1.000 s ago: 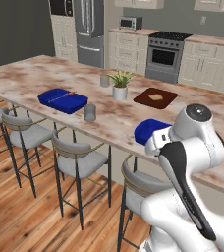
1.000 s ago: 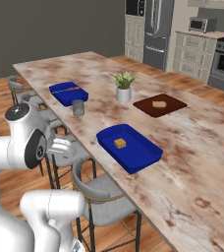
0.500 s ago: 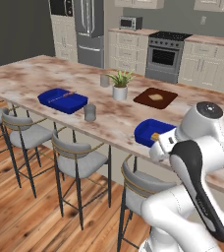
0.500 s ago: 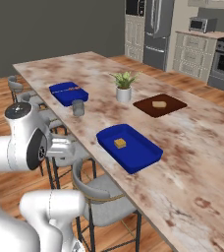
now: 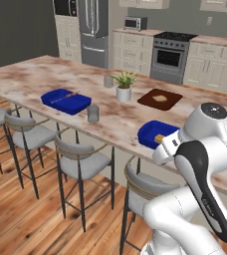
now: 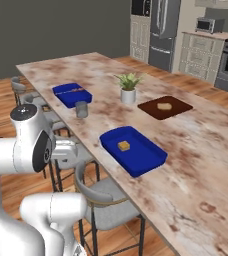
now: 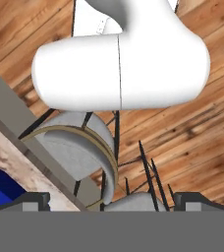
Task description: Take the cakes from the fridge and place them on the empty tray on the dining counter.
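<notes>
tan cake (image 6: 123, 145): in blue tray (image 6: 148, 161) | tray: dining counter (image 6: 206, 165) near edge | fridge (image 5: 94, 31): shut

This is a home kitchen, rendered rather than filmed. A long marbled stone bench (image 5: 46, 74) runs across the middle of both base views, with grey-cushioned metal stools (image 5: 83, 162) along its near side over a wooden plank floor (image 5: 21, 219). At the top of the left base view stand a dark grey fridge (image 5: 93, 30), cream cabinets (image 5: 212, 64), a steel oven range (image 5: 169, 57) and a small microwave (image 5: 134, 23). A potted plant (image 6: 128, 87) sits on the bench.
</notes>
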